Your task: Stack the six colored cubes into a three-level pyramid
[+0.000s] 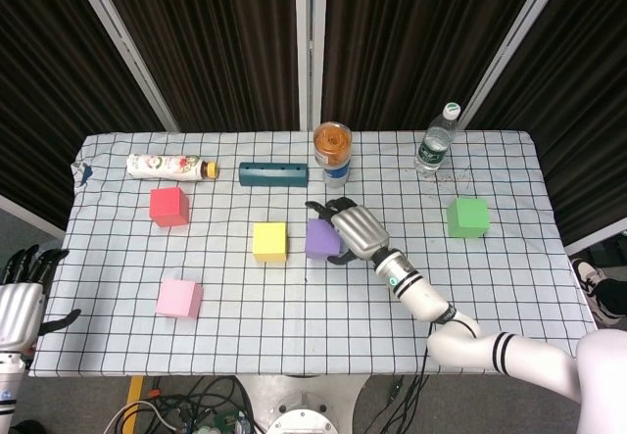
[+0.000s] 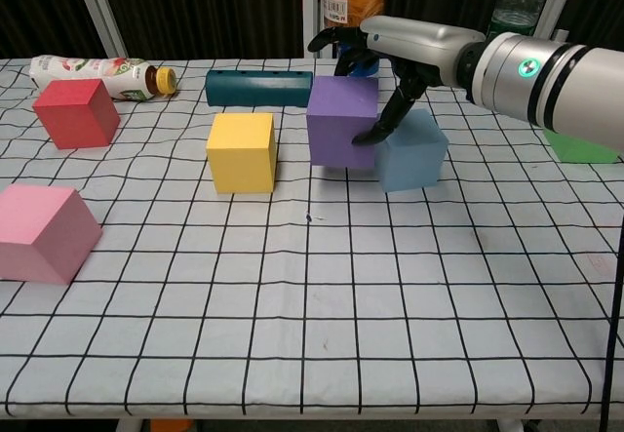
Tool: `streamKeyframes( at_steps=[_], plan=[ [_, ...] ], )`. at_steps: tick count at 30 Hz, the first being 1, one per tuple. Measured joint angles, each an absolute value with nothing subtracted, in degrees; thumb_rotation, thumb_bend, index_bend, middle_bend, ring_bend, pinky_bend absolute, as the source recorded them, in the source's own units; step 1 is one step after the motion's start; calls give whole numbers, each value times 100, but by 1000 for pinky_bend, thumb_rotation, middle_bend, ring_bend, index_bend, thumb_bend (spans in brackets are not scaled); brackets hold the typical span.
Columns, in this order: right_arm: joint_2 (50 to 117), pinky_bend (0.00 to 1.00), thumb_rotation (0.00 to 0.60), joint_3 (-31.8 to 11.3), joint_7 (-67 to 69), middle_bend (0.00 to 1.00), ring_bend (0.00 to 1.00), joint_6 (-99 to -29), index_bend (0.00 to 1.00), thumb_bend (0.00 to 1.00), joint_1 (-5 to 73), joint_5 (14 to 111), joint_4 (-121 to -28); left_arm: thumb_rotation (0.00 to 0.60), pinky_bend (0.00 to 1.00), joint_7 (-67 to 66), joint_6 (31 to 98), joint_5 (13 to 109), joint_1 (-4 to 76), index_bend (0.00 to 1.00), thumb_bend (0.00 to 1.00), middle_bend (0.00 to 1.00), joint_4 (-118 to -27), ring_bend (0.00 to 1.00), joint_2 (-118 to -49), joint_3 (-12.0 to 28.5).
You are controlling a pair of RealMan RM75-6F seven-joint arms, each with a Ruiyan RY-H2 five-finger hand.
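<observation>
right hand (image 2: 390,57): you gripped the purple cube (image 2: 342,120), fingers over its top, thumb on its front face.
left hand (image 1: 22,297): idle off the table's left edge, fingers apart, held nothing.
purple cube: sat between yellow cube (image 2: 241,151) and blue cube (image 2: 411,149), touching or just beside blue; can't tell if it rested on the cloth.
progress: base row half formed, nothing stacked.
left to do: red cube (image 2: 70,112), pink cube (image 2: 41,232), green cube (image 1: 467,217) lay scattered, well apart.

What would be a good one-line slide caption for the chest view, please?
The right hand holds the purple cube between the yellow cube and the light blue cube.
</observation>
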State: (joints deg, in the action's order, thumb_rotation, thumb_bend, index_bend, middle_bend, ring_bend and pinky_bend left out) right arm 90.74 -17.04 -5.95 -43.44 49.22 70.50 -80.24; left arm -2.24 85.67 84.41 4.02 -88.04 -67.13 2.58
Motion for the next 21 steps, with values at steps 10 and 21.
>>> streamKeyframes(
  at_steps=[10, 21],
  plan=[
    [9378, 123, 600, -1705, -346, 429, 139, -4084, 75, 176, 5293, 6902, -7524, 600, 81, -235, 8559, 8423, 402, 152, 0, 138, -8818, 46, -6707, 265],
    [9861, 120, 600, -1643, -122, 427, 139, -3953, 40, 176, 5516, 6759, -6900, 600, 81, -188, 8501, 8421, 439, 152, 0, 138, -8762, 46, -6716, 273]
  ],
)
